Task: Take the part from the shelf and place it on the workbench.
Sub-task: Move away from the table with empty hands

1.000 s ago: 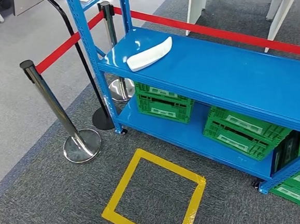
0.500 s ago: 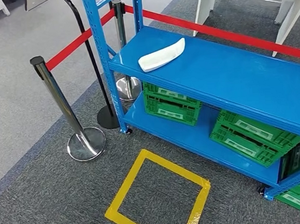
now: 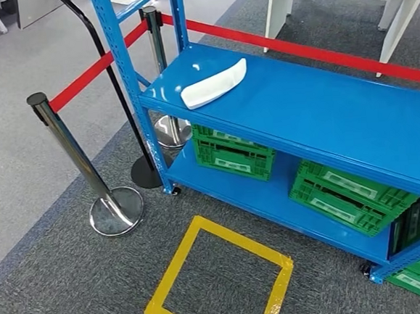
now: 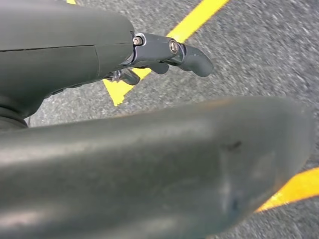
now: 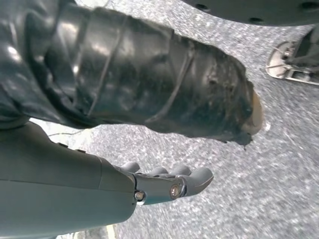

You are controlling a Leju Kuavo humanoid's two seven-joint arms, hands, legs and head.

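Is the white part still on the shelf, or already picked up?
On the shelf. The white part lies flat on the blue shelf's upper board, with no hand touching it.

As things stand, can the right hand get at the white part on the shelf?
Probably not yet. The right hand hangs empty over the carpet, while the white part lies on the blue shelf, nothing on or around it, beyond the yellow floor square.

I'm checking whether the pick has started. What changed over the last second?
Only the head camera swayed, so the whole scene shifted sideways and back. The white part lies untouched on the blue shelf. The left hand and right hand hang above the carpet, holding nothing.
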